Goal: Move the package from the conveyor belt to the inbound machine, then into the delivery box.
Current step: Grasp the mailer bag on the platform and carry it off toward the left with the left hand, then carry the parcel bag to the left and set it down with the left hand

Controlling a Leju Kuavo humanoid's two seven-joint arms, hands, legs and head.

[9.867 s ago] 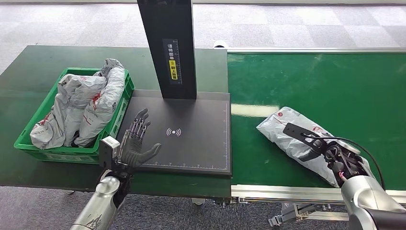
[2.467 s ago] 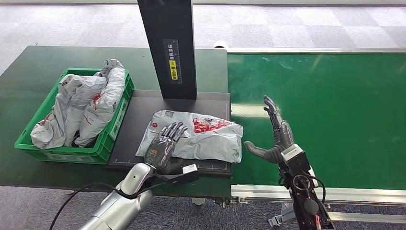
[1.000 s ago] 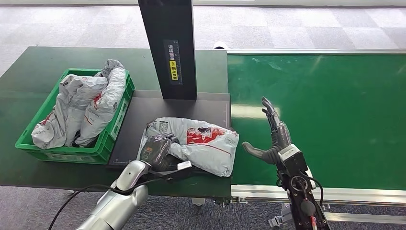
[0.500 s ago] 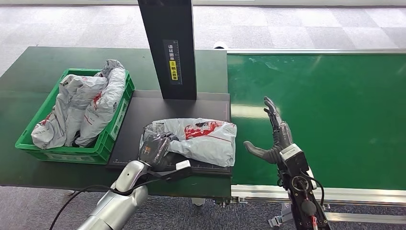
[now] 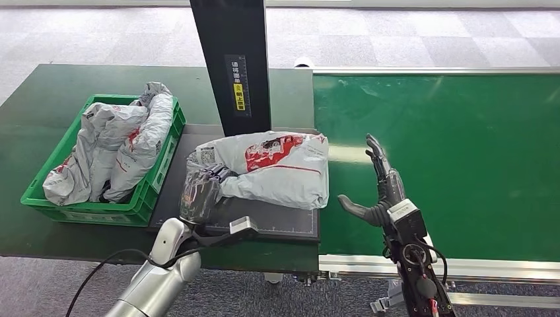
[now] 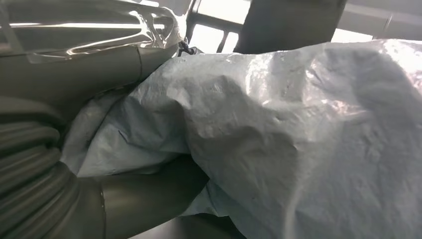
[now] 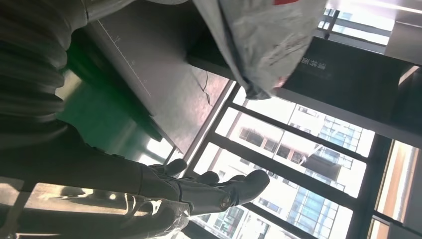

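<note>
Package, a grey plastic mailer with red print, is gripped at one end by the left hand, whose fingers are closed around the bag's bunched edge. The bag is held lifted above the inbound machine, a flat black scanning plate with a tall black post at its back, and its far end hangs over the plate's edge nearest the conveyor belt. In the left wrist view, crumpled grey plastic is seen pressed against the hand. The right hand is held upright over the green belt just beside the machine, fingers spread apart and holding nothing. On the machine's other side, a green delivery box is seen filled with other grey mailers.
</note>
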